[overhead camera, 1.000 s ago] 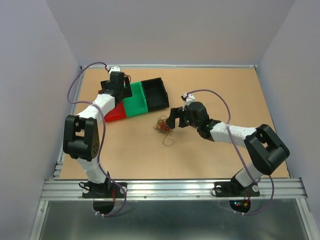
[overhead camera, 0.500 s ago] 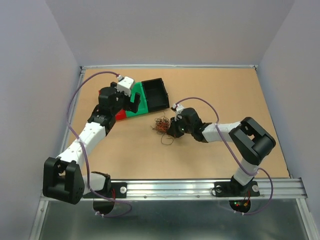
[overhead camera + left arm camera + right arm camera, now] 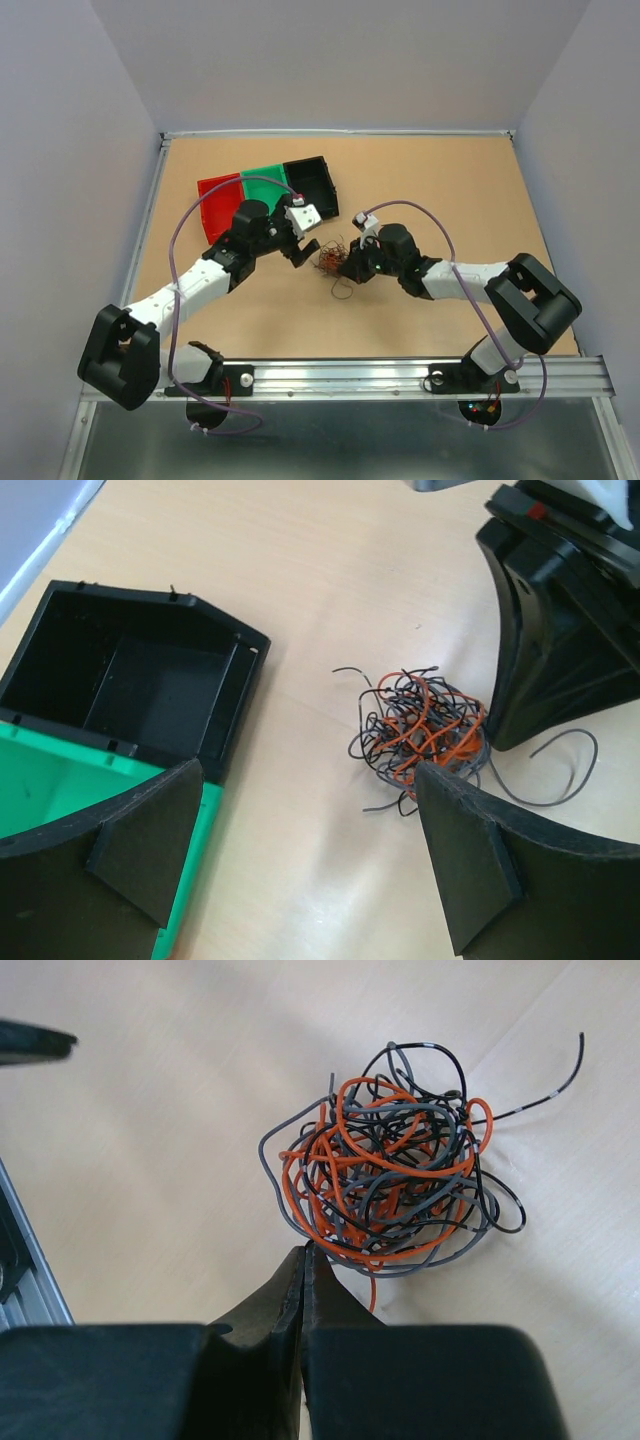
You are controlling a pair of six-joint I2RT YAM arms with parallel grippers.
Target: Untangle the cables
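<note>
1. Cable tangle (image 3: 328,258) lies mid-surface (image 3: 450,180) between the claws: light, springy thin wire.
2. Right claw (image 3: 303,1260) is pressed closed at its edge; pinched strand unclear.
3. Left claw (image 3: 310,860) gapes wide, empty; take a loose outer loop.

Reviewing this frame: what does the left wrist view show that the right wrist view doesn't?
Left wrist only: the black plastic bin, the green plastic bin beside it, and the right gripper from outside. Right wrist only: that gripper shut, tip to tip. Both: the tangled ball of orange, grey and black cables on the tan tabletop.
</note>
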